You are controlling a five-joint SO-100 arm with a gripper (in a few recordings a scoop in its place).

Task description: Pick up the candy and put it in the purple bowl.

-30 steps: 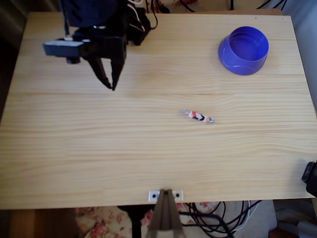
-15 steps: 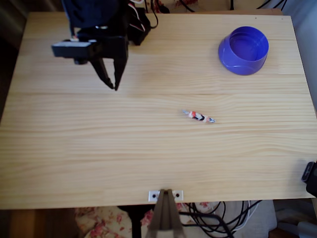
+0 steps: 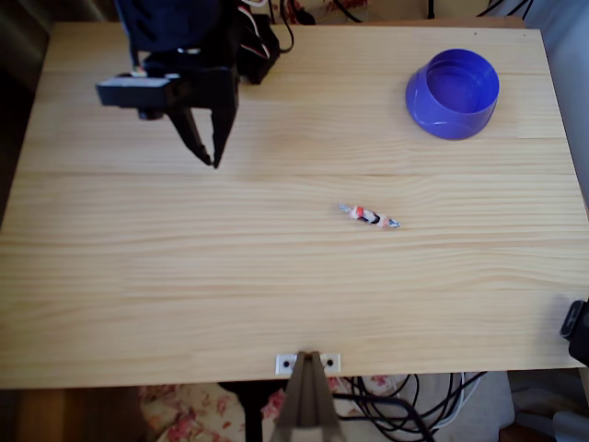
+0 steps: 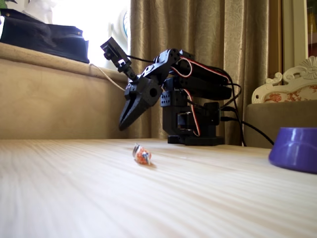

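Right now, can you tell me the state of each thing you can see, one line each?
Candy: lying flat on the table, wrapped, not held, apart from bowl and gripper.
Purple bowl: upright near the table's far right corner in the overhead view, nothing inside.
Gripper: raised above the table, holding nothing, fingers pointing down and fully shut.
Table: bare light wood.

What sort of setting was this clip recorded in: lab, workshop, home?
Most likely a home living room. Heavy curtains hang behind the wooden table, an upholstered sofa back stands beside it, and a carved white piece of furniture shows at right.
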